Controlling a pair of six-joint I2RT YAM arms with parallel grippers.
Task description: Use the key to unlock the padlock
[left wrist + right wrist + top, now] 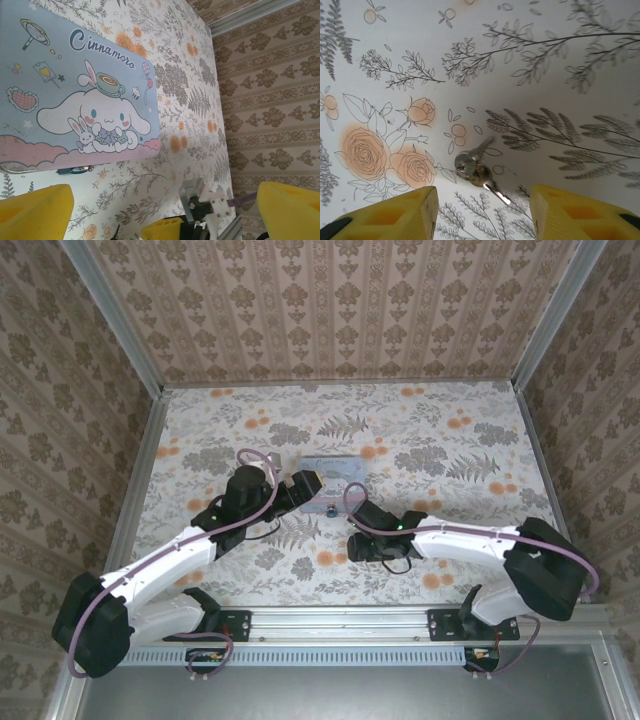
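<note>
I am working over the floral-printed table cloth, and the risks are stacking up from the big things down. The white left arm and the white right arm are converging on one small patch. In the left wrist view a yellow finger of the other arm is showing just ahead, so any careless sweep could knock them together.

The pale blue rectangular cartoon-printed tin is lying flat mid-table, and a nudge from either wrist could slide it. The two small silvery keys on a ring are lying flat on the cloth. Closing on them could pinch the ring rather than a bow, or skate them away and bunch the fabric. The tiny teal-bodied padlock is sitting right at the tin's near edge. I cannot tell whether it is hooked to the tin — if it is loose, it could turn away under the key.

The left arm is bending in from the left. The left gripper is hovering near the tin's near edge with its fingers spread wide and nothing between them. The right arm is stretching low across the table, wrist tipping down. The right gripper is parted around the keys without gripping them — they are resting untouched in the gap.
</note>
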